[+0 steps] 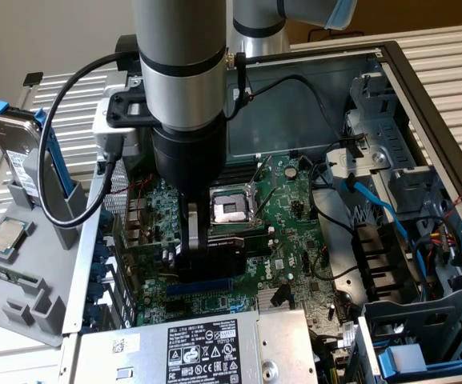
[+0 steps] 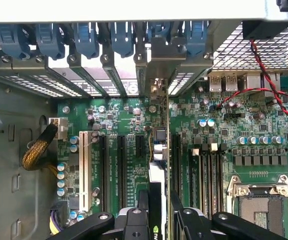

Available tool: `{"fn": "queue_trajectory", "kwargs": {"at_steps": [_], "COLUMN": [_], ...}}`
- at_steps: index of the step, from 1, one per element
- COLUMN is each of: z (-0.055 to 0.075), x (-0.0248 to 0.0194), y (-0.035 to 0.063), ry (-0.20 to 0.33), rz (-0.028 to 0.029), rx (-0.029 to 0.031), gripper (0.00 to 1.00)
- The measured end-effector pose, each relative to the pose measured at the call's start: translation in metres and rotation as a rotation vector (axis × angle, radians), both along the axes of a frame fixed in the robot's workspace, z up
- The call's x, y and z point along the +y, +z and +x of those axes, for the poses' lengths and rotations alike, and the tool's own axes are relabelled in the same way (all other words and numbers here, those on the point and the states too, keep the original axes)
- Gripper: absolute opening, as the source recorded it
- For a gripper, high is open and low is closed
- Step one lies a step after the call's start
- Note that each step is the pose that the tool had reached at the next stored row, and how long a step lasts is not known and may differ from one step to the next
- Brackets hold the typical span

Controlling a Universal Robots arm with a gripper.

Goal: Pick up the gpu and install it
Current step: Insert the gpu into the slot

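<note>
**Gripper (image 1: 202, 250) clamped on the gpu (image 1: 217, 256), which stood on edge low over the motherboard (image 1: 295, 212) inside the open case.**
From the wrist, the fingers (image 2: 143, 202) pinched the near end of the gpu (image 2: 157, 167) from both sides. Its long axis ran straight away from them toward the case's rear wall, metal bracket (image 2: 156, 90) leading, close to the openings beneath the blue clips (image 2: 84, 37). Black expansion slots (image 2: 120, 165) flanked it; whether its edge touched one could not be told. Memory slots (image 2: 208, 170) and the bare processor socket (image 2: 261, 207) lay alongside, with red and black wires (image 2: 263, 82) farther back.
</note>
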State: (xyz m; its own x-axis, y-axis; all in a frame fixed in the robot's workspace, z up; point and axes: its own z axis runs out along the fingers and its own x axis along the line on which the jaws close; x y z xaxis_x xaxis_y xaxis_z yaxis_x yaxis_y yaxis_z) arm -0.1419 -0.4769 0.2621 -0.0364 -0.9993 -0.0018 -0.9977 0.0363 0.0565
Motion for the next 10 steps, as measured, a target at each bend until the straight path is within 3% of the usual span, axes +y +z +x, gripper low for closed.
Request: {"fn": "queue_trajectory", "kwargs": {"at_steps": [10], "z": [-0.0006], "x": [0.0000], "y": [-0.0015], "ry": [0.000], "rz": [-0.0031], "rx": [0.0000], "gripper": [0.27]}}
